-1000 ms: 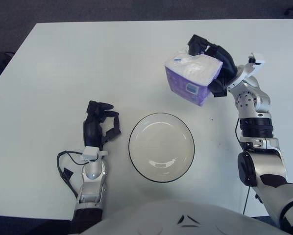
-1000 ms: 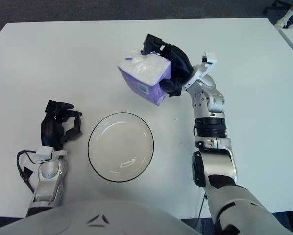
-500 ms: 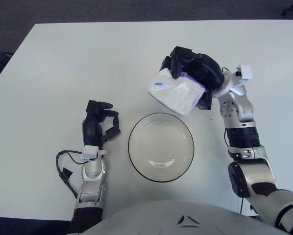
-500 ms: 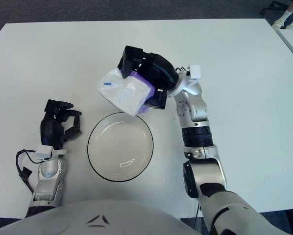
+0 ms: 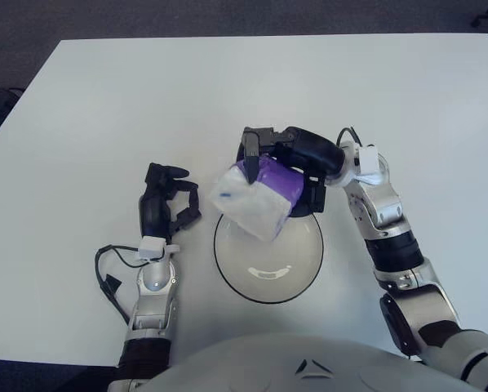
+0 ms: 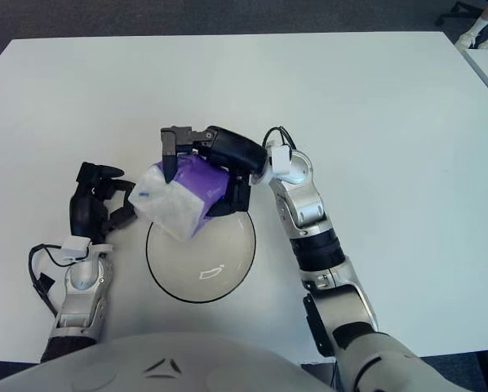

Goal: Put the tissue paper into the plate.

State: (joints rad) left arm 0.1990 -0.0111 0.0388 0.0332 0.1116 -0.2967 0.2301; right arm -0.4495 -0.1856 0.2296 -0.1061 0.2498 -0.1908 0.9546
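Observation:
My right hand (image 5: 281, 163) is shut on the tissue paper pack (image 5: 256, 196), a white and purple soft pack held tilted over the far left part of the plate (image 5: 309, 261). The plate is a white round dish with a dark rim, near the table's front edge. The pack hangs partly past the plate's left rim and hides that stretch of it; whether it touches the plate I cannot tell. In the right eye view the pack (image 6: 179, 200) shows just right of my left hand (image 6: 97, 208). That left hand (image 5: 166, 208) shows left of the plate with curled fingers holding nothing.
The white table (image 5: 146, 98) stretches wide behind and to both sides of the plate. A thin black cable (image 5: 109, 273) loops beside my left forearm near the front edge. Dark floor lies beyond the table's far edge.
My right hand has swung left and down toward me with the tissue pack, from the far right of the table to just above the plate. The left hand has barely moved.

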